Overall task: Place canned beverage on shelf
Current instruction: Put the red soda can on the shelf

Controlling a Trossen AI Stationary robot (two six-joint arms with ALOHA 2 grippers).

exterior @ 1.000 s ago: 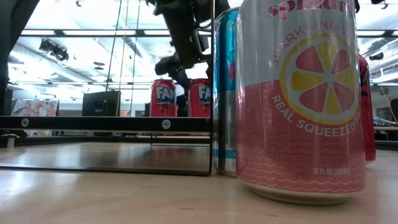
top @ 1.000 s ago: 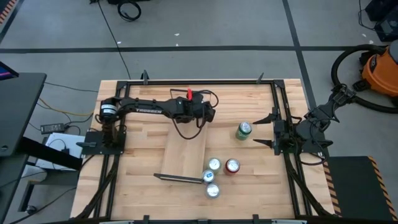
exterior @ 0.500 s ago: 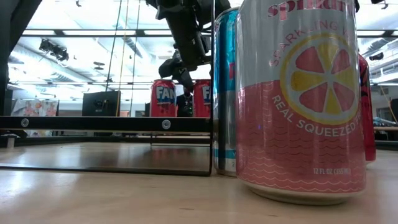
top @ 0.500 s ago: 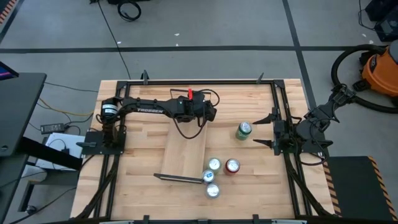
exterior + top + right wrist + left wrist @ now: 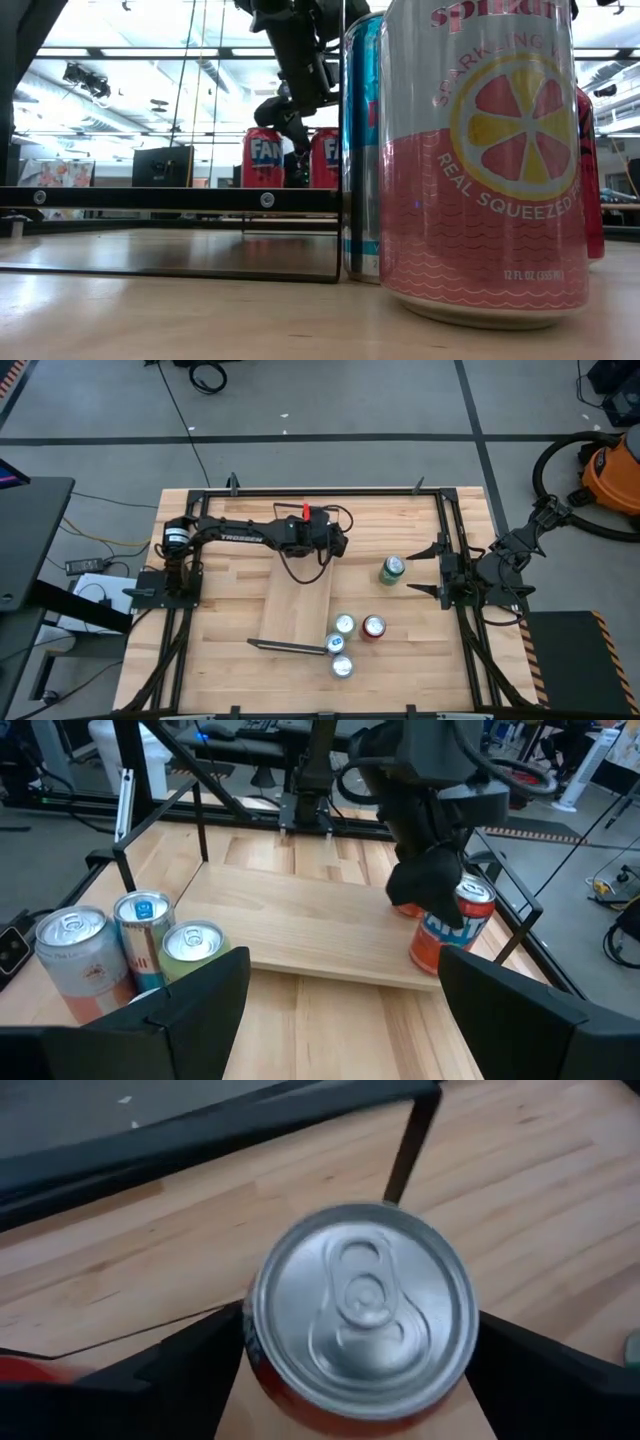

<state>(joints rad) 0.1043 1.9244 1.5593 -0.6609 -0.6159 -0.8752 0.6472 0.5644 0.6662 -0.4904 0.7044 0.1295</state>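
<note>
An orange-red Fanta can (image 5: 365, 1305) stands upright on the far end of the light-wood shelf (image 5: 295, 610). My left gripper (image 5: 338, 545) is open above it, one finger on either side of the can's top, pointing slantwise down. The right wrist view shows this can (image 5: 462, 925) beside a second red can (image 5: 405, 907). In the low view both cans (image 5: 265, 157) (image 5: 322, 157) stand on the shelf under the gripper. My right gripper (image 5: 422, 571) waits open at the table's right edge, holding nothing.
A green can (image 5: 392, 568) stands on the table right of the shelf. Several cans (image 5: 344, 624) (image 5: 374, 626) (image 5: 341, 666) cluster by the shelf's near right corner. A pink can (image 5: 480, 160) fills the low view. Black frame rails (image 5: 320, 490) border the table.
My left gripper has come down, open, around the top of the Fanta can. The can stands where it was on the shelf's far end.
</note>
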